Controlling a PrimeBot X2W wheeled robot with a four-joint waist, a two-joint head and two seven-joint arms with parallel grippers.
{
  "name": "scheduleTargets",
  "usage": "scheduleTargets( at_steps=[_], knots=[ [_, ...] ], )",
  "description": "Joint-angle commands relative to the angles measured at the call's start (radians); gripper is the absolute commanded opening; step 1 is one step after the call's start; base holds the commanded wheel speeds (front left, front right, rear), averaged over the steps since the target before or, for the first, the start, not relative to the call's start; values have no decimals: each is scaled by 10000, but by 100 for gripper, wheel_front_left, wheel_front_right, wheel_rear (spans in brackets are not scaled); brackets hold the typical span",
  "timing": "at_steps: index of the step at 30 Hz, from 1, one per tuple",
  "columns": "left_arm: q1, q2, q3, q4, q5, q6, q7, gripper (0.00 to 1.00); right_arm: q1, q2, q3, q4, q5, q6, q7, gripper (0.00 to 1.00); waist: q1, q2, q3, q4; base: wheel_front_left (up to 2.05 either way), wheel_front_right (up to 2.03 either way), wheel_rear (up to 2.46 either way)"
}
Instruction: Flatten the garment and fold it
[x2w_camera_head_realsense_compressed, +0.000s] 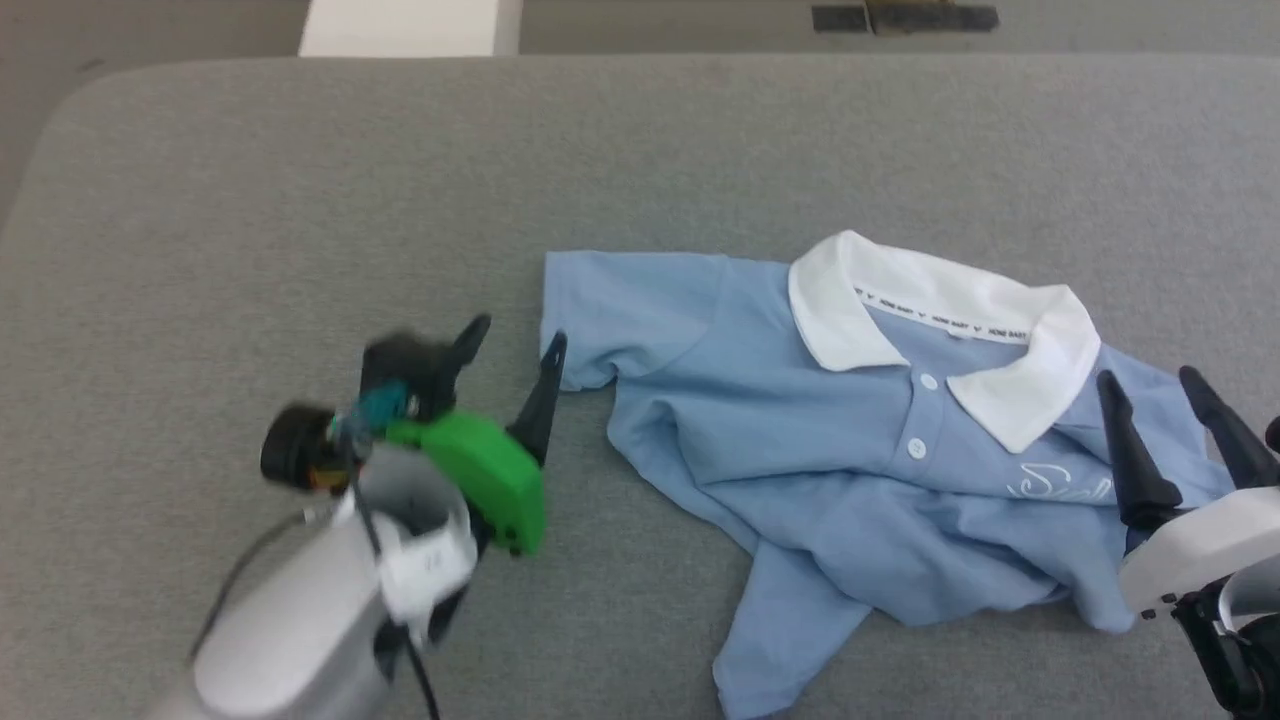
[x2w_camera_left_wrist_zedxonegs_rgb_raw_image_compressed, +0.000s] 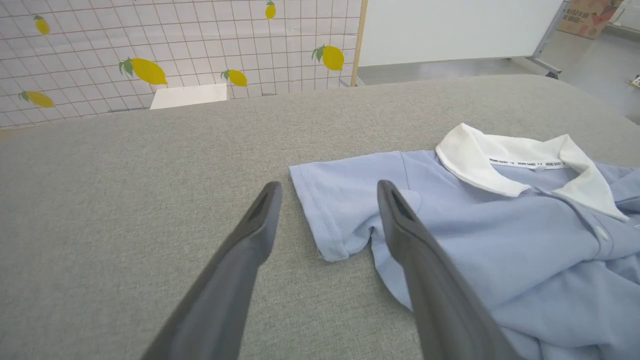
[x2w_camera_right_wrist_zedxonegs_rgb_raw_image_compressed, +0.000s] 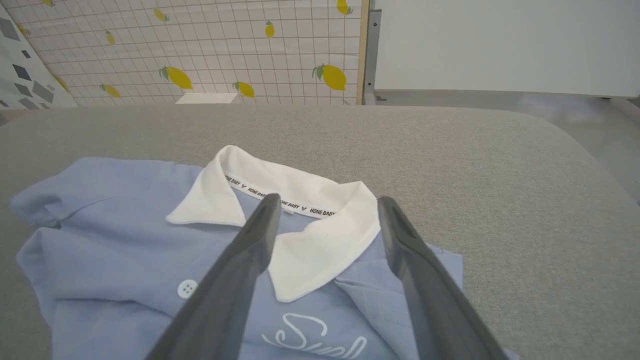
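Left end effector (x2w_camera_head_realsense_compressed: 520, 332) beside sleeve (x2w_camera_head_realsense_compressed: 610, 310), garment (x2w_camera_head_realsense_compressed: 800, 470) lengthwise near-far, collar (x2w_camera_head_realsense_compressed: 900, 290) pointing away

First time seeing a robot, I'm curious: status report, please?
Left gripper open by sleeve. Right gripper open over logo. Light blue white-collared polo shirt rumpled, unfolded, on grey fabric surface.

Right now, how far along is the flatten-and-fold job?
Done: the garment lies front up on the table, collar and one sleeve spread. In hand: nothing gripped; the left end effector is open at that sleeve's cuff, the right end effector open over the other shoulder. Remaining: the lower body is bunched, no fold made.
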Motion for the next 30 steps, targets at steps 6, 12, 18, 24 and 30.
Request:
scheduleTargets(
  at_steps=[6, 12, 18, 24, 30],
  knots=[
    [-2154, 51, -298, 1315, -564, -416, 3039, 100, 160, 383, -71, -567, -269, -15, -1, 100, 0, 0, 1000, -832, 0, 0, 0],
    [-3693, 1, -374, 2879, -1020, -620, 5269, 100, 46, 593, 129, -778, -384, -15, -62, 100, 0, 0, 1459, -1349, 0, 0, 0],
    [-4434, -88, -342, 4029, -1475, -897, 6407, 100, -21, 776, 264, -790, -486, -15, -198, 100, 0, 0, 1804, -1691, 0, 0, 0],
    [-4583, -33, -552, 4714, -1724, -1064, 7400, 100, -49, 896, 319, -768, -583, -15, -374, 100, 0, 0, 2035, -1808, 0, 0, 0],
    [-4108, -47, -519, 4485, -2134, -1288, 7464, 0, -117, 964, 235, -757, -643, -15, -432, 100, 0, 0, 1974, -1624, 0, 0, 0]
  ],
)
